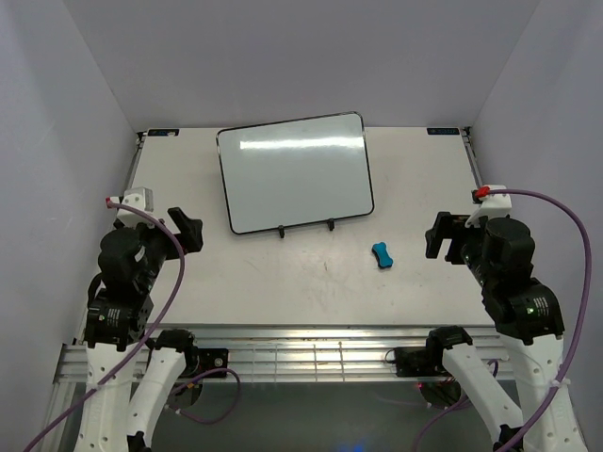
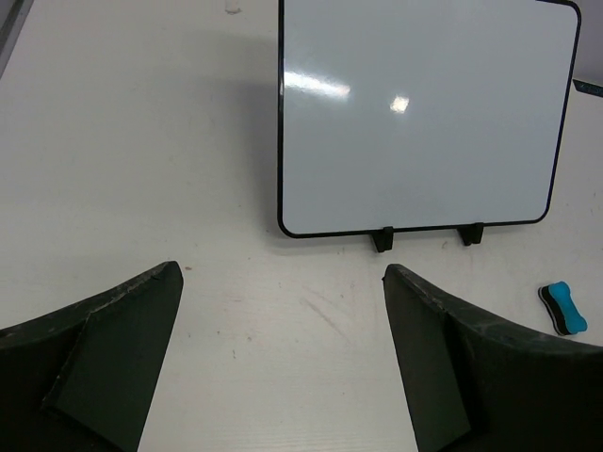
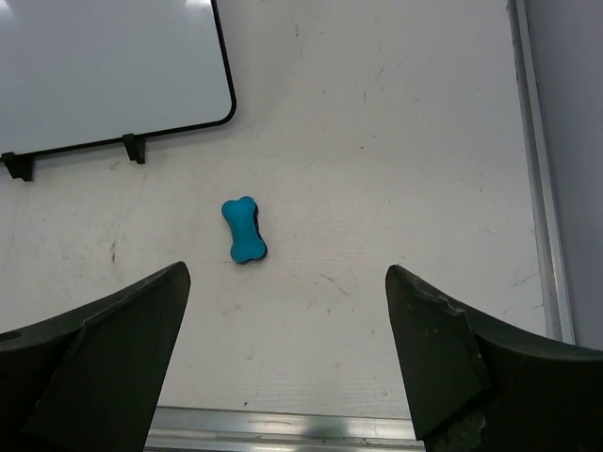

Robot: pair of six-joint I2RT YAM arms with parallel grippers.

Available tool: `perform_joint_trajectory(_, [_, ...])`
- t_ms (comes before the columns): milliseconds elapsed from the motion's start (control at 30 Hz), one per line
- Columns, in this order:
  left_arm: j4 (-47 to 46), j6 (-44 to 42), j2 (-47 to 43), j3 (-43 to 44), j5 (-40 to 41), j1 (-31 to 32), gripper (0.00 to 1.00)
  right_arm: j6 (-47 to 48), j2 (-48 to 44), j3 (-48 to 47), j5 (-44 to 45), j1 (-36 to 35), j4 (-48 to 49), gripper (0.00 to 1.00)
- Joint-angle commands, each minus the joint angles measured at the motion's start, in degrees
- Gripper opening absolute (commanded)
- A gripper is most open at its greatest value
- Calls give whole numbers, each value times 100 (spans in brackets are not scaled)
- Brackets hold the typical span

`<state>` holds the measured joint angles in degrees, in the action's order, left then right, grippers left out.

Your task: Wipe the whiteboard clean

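Standing at upper centre of the top view, the whiteboard [image 1: 294, 171] looks unmarked. Left gripper [image 2: 283, 271] and right gripper [image 3: 287, 271] gape wide, empty. Erasing seems done; any further wipe means grasping the eraser [image 3: 244, 231], lower right of the board.

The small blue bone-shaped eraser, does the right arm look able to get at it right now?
Probably yes: the blue eraser lies alone on bare table ahead of the open right gripper, nothing between them.

Top looks down from behind — both wrists share whiteboard [image 2: 424, 113].
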<state>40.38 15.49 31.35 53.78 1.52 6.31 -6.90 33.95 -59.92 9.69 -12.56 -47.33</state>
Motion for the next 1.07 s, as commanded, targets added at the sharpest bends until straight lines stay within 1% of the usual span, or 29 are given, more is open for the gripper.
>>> perform_joint_trajectory(0, [40, -10, 20, 54, 173, 55, 98, 83, -108, 42, 270, -19, 48, 90])
perform_joint_trajectory(267, [66, 139, -59, 194, 507, 125, 98, 83, -117, 42, 340, -19, 31, 90])
perform_joint_trajectory(500, [40, 350, -59, 89, 867, 169, 98, 101, -161, 112, 366, -19, 49, 90])
perform_joint_trajectory(1033, [-13, 253, -112, -8, 894, 248, 98, 110, -117, 95, 384, -19, 31, 90])
